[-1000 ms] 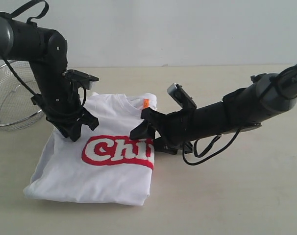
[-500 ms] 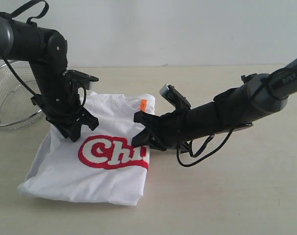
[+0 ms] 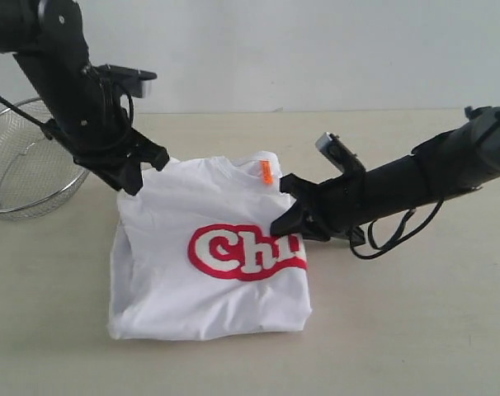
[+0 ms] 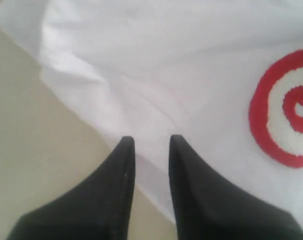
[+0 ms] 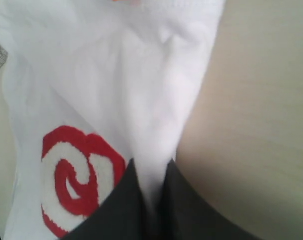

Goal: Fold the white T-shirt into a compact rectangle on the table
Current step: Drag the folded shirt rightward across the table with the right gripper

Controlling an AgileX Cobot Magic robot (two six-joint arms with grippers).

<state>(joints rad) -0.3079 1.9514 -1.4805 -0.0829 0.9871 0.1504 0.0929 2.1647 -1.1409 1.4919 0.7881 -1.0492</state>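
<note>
We see the white T-shirt lying folded on the desk, near its middle. The wire-mesh bowl stands on the desk behind and to the left, close to the cloth but apart from it. The left hand is raised above the shirt's far left corner, and the right hand meets its right edge.

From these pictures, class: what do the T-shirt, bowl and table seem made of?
T-shirt: soft matte fabric, probably cotton; it creases. Bowl: shiny metal wire mesh, see-through. Table: pale matte wood or laminate; faint grain.
</note>
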